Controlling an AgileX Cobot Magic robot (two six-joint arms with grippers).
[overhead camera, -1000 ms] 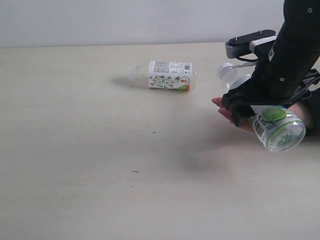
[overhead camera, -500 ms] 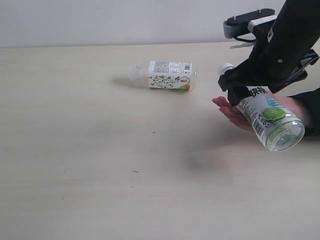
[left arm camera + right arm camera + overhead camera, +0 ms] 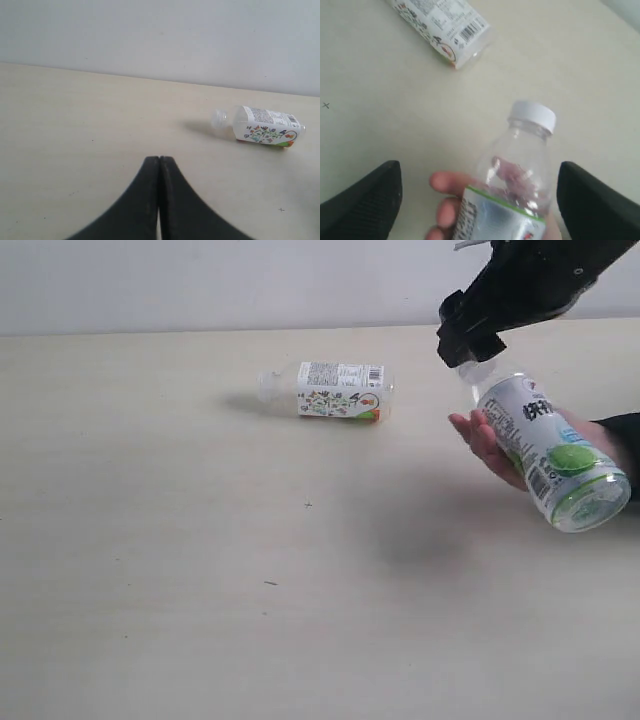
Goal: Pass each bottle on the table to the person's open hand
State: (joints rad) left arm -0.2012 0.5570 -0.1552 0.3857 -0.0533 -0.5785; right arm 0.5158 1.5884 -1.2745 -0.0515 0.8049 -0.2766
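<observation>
Lifting away spread-fingered, your right gripper is leaving the bottle in the hand, handover done; left gripper pressed together.

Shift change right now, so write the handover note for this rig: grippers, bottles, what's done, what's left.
Grippers: the left gripper is shut and empty, over the table. The right gripper is open and empty, raised just above the person's hand.
Bottles: the green-label bottle rests in that hand, cap toward the right gripper. The colourful-label bottle lies on its side on the table, apart from the hand.
Done: green-label bottle delivered.
Left: pick up the lying bottle and hand it over. No other bottle is in view.
</observation>
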